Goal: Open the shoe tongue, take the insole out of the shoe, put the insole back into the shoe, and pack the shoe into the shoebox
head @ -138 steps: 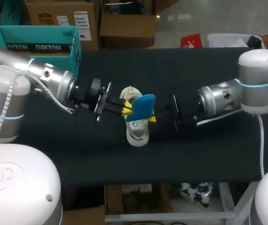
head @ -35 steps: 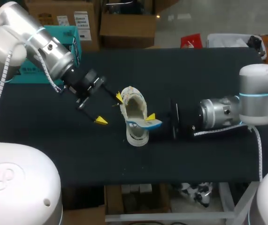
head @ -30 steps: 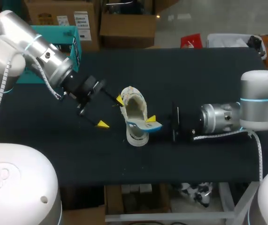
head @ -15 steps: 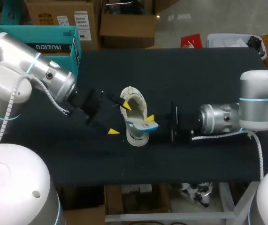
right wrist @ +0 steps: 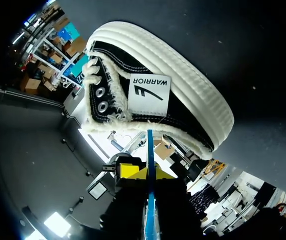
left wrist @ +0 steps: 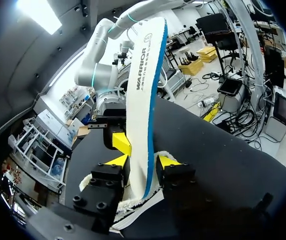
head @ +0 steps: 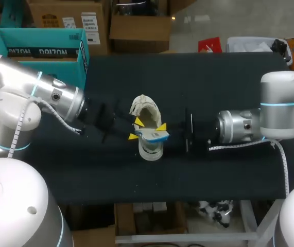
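A white shoe [head: 149,148] stands on the black table [head: 213,77], opening upward. A blue-and-white insole [head: 156,135] rises out of that opening. My right gripper [head: 162,128] comes in from the right and is shut on the insole's edge [right wrist: 149,150], with the shoe [right wrist: 173,95] just beyond it. My left gripper [head: 135,129] comes in from the left. In the left wrist view the insole [left wrist: 143,75] stands upright between its fingers [left wrist: 167,161], which are closing on it from both sides. The right arm's yellow tip [left wrist: 120,142] shows just behind. The teal shoebox [head: 33,43] sits at the far left corner.
Both arms lie low over the table's middle, one on each side of the shoe. Black tabletop lies bare to the right of the shoebox and along the front edge.
My left gripper swung in from the shoe's left and its open fingers began to close around the insole. My right gripper kept its hold and barely shifted.
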`<state>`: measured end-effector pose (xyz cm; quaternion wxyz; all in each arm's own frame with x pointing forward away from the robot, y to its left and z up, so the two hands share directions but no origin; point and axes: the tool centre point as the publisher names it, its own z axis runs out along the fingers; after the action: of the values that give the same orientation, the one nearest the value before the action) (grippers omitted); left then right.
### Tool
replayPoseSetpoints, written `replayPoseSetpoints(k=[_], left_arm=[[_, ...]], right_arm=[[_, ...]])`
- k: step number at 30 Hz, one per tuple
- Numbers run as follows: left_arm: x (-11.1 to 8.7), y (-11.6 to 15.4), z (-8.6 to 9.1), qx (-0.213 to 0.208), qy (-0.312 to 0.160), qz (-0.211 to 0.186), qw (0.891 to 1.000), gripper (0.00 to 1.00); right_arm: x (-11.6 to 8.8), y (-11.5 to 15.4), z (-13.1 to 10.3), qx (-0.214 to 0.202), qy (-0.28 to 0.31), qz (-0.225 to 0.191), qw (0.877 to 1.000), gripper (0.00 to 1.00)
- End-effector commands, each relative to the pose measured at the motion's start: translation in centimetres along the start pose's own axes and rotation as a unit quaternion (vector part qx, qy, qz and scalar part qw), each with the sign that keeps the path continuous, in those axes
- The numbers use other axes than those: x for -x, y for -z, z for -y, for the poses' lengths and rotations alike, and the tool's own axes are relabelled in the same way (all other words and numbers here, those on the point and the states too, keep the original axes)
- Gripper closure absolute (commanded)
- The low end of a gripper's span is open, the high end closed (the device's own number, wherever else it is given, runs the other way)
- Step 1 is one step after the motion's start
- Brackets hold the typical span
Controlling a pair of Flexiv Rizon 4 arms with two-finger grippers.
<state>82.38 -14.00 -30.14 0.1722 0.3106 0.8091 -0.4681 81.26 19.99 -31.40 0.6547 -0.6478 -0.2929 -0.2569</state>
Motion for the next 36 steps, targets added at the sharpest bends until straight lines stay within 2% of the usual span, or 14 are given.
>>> replayPoseSetpoints(k=[1, 2, 5, 10, 11, 12, 14, 16, 22, 26, 29, 30, 36], left_arm=[[0.0, -0.8, -0.3, -0.002, -0.003, 0.034, 0.999, 0.69], [0.0, -0.9, -0.3, 0.002, -0.008, 0.039, 0.999, 0.73], [0.2, -1.2, -0.4, 0.000, -0.009, 0.039, 0.999, 1.00], [0.5, -1.5, -0.6, 0.004, -0.019, 0.034, 0.999, 1.00], [0.5, -1.5, -0.6, 0.005, -0.023, 0.030, 0.999, 1.00], [0.6, -1.6, -0.7, 0.005, -0.026, 0.028, 0.999, 1.00], [0.6, -1.6, -0.8, 0.007, -0.035, 0.021, 0.999, 1.00], [0.7, -1.6, -1.0, 0.010, -0.040, 0.012, 0.999, 1.00], [1.0, -1.6, -1.8, 0.018, -0.057, -0.007, 0.998, 1.00], [1.4, -1.7, -2.2, 0.020, -0.064, -0.011, 0.998, 1.00], [1.6, -1.9, -2.5, 0.025, -0.069, -0.014, 0.997, 1.00], [1.7, -1.9, -2.6, 0.024, -0.069, -0.014, 0.997, 1.00], [2.2, -2.3, -3.4, 0.029, -0.073, -0.020, 0.997, 1.00]], right_arm=[[0.2, -0.1, 0.3, 0.004, -0.001, -0.001, 1.000, 1.00], [0.2, -0.1, 0.3, 0.004, 0.000, -0.002, 1.000, 1.00], [0.3, -0.1, 0.3, 0.003, 0.000, -0.004, 1.000, 1.00], [0.4, -0.3, 0.4, 0.000, -0.005, -0.001, 1.000, 1.00], [0.4, -0.3, 0.5, 0.002, -0.006, 0.001, 1.000, 0.95], [0.4, -0.3, 0.5, 0.003, -0.007, 0.003, 1.000, 0.84], [0.4, -0.3, 0.6, 0.006, -0.011, 0.007, 1.000, 0.58], [0.4, -0.4, 0.6, 0.007, -0.012, 0.011, 1.000, 0.55], [0.5, -0.6, 0.7, 0.014, -0.016, 0.022, 1.000, 0.56], [0.6, -0.8, 0.4, 0.018, -0.023, 0.031, 0.999, 0.75], [0.8, -1.1, 0.2, 0.020, -0.027, 0.036, 0.999, 0.96], [0.8, -1.1, 0.1, 0.019, -0.027, 0.037, 0.999, 1.00], [0.9, -1.5, -0.2, 0.027, -0.032, 0.043, 0.998, 1.00]])
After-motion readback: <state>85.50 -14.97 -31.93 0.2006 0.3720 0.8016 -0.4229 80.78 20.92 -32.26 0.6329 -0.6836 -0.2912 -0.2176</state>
